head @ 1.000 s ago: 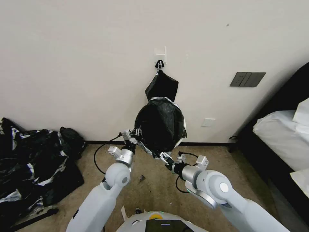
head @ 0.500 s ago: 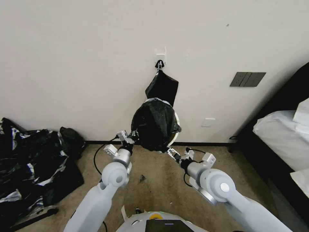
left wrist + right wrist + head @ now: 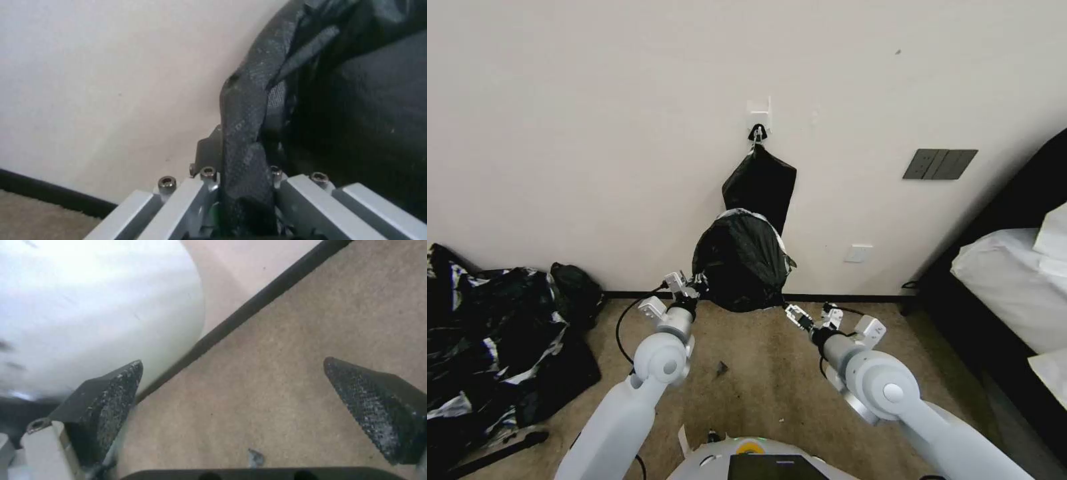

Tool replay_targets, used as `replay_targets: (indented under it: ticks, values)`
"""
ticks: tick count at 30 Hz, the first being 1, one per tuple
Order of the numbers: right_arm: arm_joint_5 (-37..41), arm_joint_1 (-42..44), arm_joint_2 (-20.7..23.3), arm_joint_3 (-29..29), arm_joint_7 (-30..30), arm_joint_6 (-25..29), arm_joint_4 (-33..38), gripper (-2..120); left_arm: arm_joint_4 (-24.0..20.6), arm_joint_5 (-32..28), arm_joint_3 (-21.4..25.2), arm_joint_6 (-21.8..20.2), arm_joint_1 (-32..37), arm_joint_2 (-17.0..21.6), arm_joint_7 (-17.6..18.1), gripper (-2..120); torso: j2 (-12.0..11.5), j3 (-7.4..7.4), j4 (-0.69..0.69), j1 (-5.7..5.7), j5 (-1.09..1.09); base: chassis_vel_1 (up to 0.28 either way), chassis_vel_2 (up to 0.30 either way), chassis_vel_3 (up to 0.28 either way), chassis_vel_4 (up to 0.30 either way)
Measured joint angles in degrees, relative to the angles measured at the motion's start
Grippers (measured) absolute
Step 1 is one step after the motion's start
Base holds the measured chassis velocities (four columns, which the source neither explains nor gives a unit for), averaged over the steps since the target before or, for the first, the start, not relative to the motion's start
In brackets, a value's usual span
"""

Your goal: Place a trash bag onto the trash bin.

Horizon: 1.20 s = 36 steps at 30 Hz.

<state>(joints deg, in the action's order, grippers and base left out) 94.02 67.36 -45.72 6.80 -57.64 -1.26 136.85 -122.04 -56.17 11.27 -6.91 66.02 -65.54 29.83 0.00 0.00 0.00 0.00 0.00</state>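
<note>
Bag (image 3: 740,267) draped over bin (image 3: 89,306), against the wall, below the hook. Left end effector (image 3: 692,285) clamped on bag's edge (image 3: 245,133), left of bin. Right end effector (image 3: 796,316) wide, empty (image 3: 231,400), just right of bin. Best: hem tugged evenly under rim, film kept untorn.

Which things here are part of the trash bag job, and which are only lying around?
Part of the job:
- trash bag, draped over the bin
- trash bin
- left gripper, shut on the bag's edge
- right gripper, open, beside the bin

Only lying around:
- bag bundle on the wall hook
- black plastic heap
- bed
</note>
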Motion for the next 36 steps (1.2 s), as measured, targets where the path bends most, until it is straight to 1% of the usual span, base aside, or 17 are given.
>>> replay_targets:
  ticks: [4, 10, 12, 13, 17, 19, 20, 22, 24, 25, 26, 28, 29, 30, 33, 34, 36]
  values:
    - [-0.45, 0.21, 0.22, 0.22, -0.8, 0.01, 0.81, 100, 0.35, -0.17, 0.01, -0.4, 0.03, -0.1, 0.77, 1, 0.0, 0.0, -0.01, 0.0, 0.0, 0.0, 0.0, 0.0, 0.0]
    - [-7.15, 0.99, 0.75, -0.37, 1.23, -1.49, 2.46, 100, 1.75, 0.29, 0.0, -0.44, -0.17, -0.17, 0.68, 1, 0.0, 0.0, 0.0, 0.0, 0.0, 0.0, 0.0, 0.0, 0.0]
    - [-12.93, 1.47, 2.19, 0.19, 5.23, -2.09, 3.65, 100, 3.13, 0.23, 0.36, 0.1, 0.15, -0.24, -1.43, 1, 0.0, 0.0, -0.01, 0.0, 0.01, 0.0, 0.0, 0.0, 0.0]
    - [-12.93, 1.47, 2.19, 0.19, 5.23, -2.09, 3.65, 100, 3.13, 0.23, 0.36, 0.1, 0.15, -0.24, -1.43, 1, 0.0, 0.0, -0.01, 0.0, 0.01, 0.0, 0.0, 0.0, 0.0]
    - [-18.05, 0.72, 4.47, 2.01, 10.84, -2.68, 4.81, 100, 4.77, 0.02, 0.56, 0.56, 0.47, -0.46, -3.42, 1, 0.0, 0.0, 0.0, 0.0, 0.0, 0.0, 0.0, 0.0, 0.0]
    - [-21.19, -0.07, 5.93, 2.62, 15.71, -3.66, 5.01, 100, 5.18, 0.04, 0.44, 1.36, 0.65, -0.47, -5.01, 1, 0.0, 0.0, -0.01, 0.0, 0.01, 0.0, 0.0, 0.0, 0.0]
    - [-21.19, -0.07, 5.93, 2.62, 15.71, -3.66, 5.01, 100, 5.18, 0.04, 0.44, 1.36, 0.65, -0.47, -5.01, 1, 0.0, 0.0, -0.01, 0.0, 0.01, 0.0, 0.0, 0.0, 0.0]
    - [-28.93, -2.37, 8.42, 2.46, 25.34, -6.68, 3.32, 100, 5.88, 1.95, -0.08, 3.55, 0.99, -0.42, -9.45, 1, 0.0, 0.0, -0.01, 0.0, 0.01, 0.0, 0.0, 0.0, 0.0]
    - [-30.4, -2.97, 8.9, 2.38, 27.16, -7.29, 2.8, 100, 6.19, 2.95, -0.21, 4.29, 1.06, -0.41, -10.67, 1, 0.0, 0.0, -0.01, 0.0, 0.01, 0.0, 0.0, 0.0, 0.0]
    - [-31.71, -4.53, 9.77, 2.22, 30.03, -8.22, 1.88, 100, 6.77, 4.31, -0.36, 5.43, 1.17, -0.42, -12.64, 1, 0.0, 0.0, -0.02, 0.0, 0.01, 0.0, 0.0, 0.0, 0.0]
    - [-30.07, -7.08, 10.4, 1.87, 31.57, -8.75, 1.06, 100, 7.63, 5.86, -0.42, 6.84, 1.48, -0.44, -15.63, 1, 0.0, 0.0, -0.01, 0.0, 0.01, 0.0, 0.0, 0.0, 0.0]
    - [-29.81, -7.25, 10.42, 1.86, 31.62, -8.76, 1.01, 100, 7.68, 5.94, -0.42, 6.93, 1.5, -0.44, -15.8, 1, 0.0, 0.0, -0.01, 0.0, 0.01, 0.0, 0.0, 0.0, 0.0]
    - [-23.69, -10.96, 10.63, 1.88, 32.0, -8.78, 0.09, 100, 8.54, 7.35, -0.27, 8.48, 2.05, -0.52, -18.87, 1, 0.0, 0.0, 0.0, 0.0, 0.0, 0.0, 0.0, 0.0, 0.0]
    - [-23.69, -10.96, 10.63, 1.88, 32.0, -8.78, 0.09, 100, 8.54, 7.35, -0.27, 8.48, 2.05, -0.52, -18.87, 1, 0.0, 0.0, 0.0, 0.0, 0.0, 0.0, 0.0, 0.0, 0.0]
    - [-5.65, -16.45, 9.09, 3.82, 29.69, -7.15, -1.19, 100, 8.89, 8.22, 0.09, 10.34, 3.34, -0.61, -23.47, 1, 0.0, 0.0, -0.01, 0.0, 0.0, 0.0, 0.0, 0.0, 0.0]
    - [-5.65, -16.45, 9.09, 3.82, 29.69, -7.15, -1.19, 100, 8.89, 8.22, 0.09, 10.34, 3.34, -0.61, -23.47, 1, 0.0, 0.0, -0.01, 0.0, 0.0, 0.0, 0.0, 0.0, 0.0]
    - [6.24, -19.08, 7.07, 6.3, 27.34, -5.73, -2.46, 99, 8.56, 8.34, 0.28, 10.9, 3.87, -0.61, -24.85, 1, 0.0, 0.0, 0.0, 0.0, 0.01, 0.0, 0.0, 0.0, 0.0]
